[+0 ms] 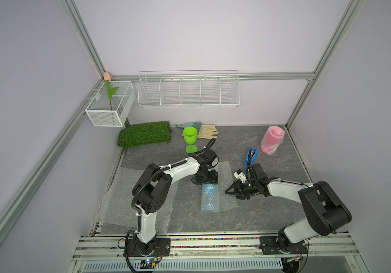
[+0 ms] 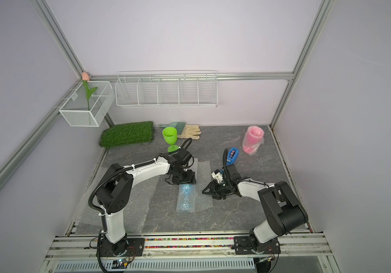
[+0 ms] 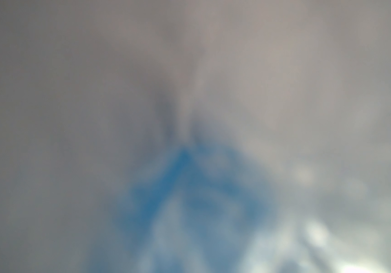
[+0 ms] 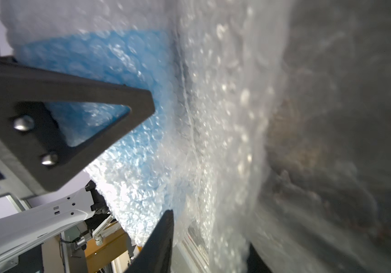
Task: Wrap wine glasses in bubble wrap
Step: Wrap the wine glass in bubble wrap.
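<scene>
**A:** Where's the sky blue goblet (image 1: 209, 197)?

**B:** Mid-bench (image 1: 256, 212), lying along the 12-to-6 line, partly rolled in the bubble wrap (image 1: 226, 169). The left tool (image 1: 205, 181) sits on its 12 o'clock end. I cannot tell whether its jaws clamp anything.

**A:** And the right tool (image 1: 227, 192)?

**B:** At the roll's 3 o'clock, jaws apart over the wrap's free edge. I'd pinch only that edge, lift low, and fold it snugly toward 9 o'clock while the left pins the roll.

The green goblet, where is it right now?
In both top views the green goblet stands upright toward the back, between the turf mat and the cream glove.
</scene>
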`<state>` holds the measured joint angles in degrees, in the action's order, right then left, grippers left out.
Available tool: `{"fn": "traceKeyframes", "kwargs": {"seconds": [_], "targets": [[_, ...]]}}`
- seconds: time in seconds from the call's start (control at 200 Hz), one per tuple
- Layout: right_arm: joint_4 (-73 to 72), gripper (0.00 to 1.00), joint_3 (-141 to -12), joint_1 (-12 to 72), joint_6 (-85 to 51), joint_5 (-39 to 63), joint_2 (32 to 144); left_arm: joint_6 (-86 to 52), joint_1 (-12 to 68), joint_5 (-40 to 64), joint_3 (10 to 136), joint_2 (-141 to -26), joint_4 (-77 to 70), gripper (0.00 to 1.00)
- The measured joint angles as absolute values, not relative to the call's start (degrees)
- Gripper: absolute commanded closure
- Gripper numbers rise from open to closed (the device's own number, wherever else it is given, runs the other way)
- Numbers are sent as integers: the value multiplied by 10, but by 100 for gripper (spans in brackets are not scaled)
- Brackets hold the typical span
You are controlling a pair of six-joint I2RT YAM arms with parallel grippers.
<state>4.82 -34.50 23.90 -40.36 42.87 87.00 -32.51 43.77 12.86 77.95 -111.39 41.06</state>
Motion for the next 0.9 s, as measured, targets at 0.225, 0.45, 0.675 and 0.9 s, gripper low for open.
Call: {"fn": "traceKeyframes", "kwargs": {"seconds": [0.225, 0.45, 0.675, 0.9], "targets": [[121, 93, -361, 275, -394, 381, 829, -328, 438, 129, 780, -1114, 410, 43], [159, 93, -418, 357, -411, 309, 808, -344, 437, 132, 780, -1117, 406, 45], [173, 93, -473, 442, -438, 213, 808, -356, 436, 136, 782, -1118, 406, 45], [191, 79, -520, 497, -458, 129, 841, -361, 435, 140, 782, -1118, 404, 46]]}}
